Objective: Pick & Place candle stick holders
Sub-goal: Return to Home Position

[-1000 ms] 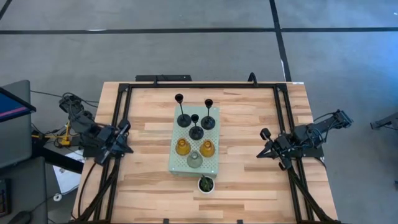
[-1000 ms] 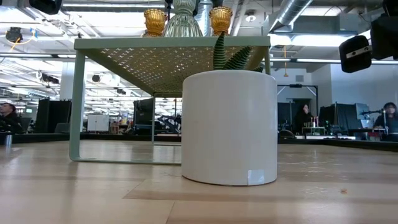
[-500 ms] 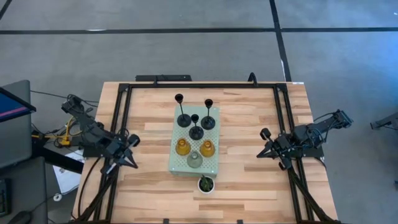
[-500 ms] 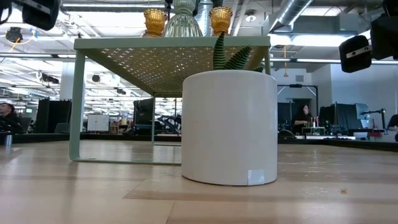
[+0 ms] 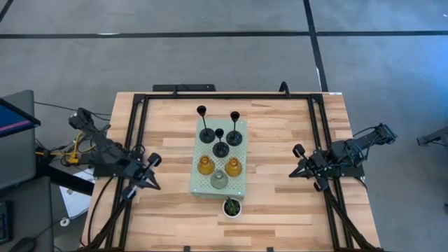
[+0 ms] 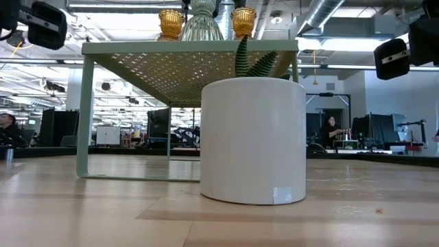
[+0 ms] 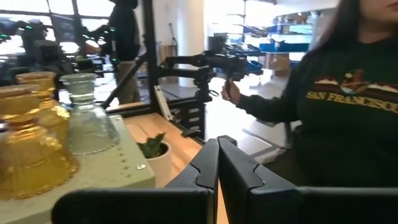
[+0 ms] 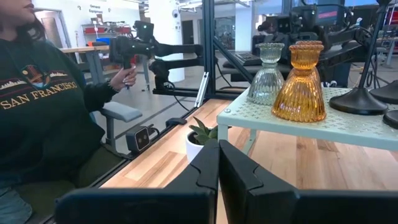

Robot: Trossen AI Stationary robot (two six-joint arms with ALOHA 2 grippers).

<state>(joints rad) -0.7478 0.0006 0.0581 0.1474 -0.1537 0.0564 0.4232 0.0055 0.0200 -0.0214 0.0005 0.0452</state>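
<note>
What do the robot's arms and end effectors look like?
Both the left arm and right arm are black, slim and jointed. The left end effector and right end effector each have two black angular fingers on a broad dark bar.

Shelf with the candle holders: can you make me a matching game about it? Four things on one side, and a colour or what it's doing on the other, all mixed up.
Things:
1. shelf
2. plant pot
3. twin glass holders
4. left pincer

Match with:
A. amber
B. shut
C. pale green
D. white

Pairs: 1-C, 2-D, 3-A, 4-B.
</note>
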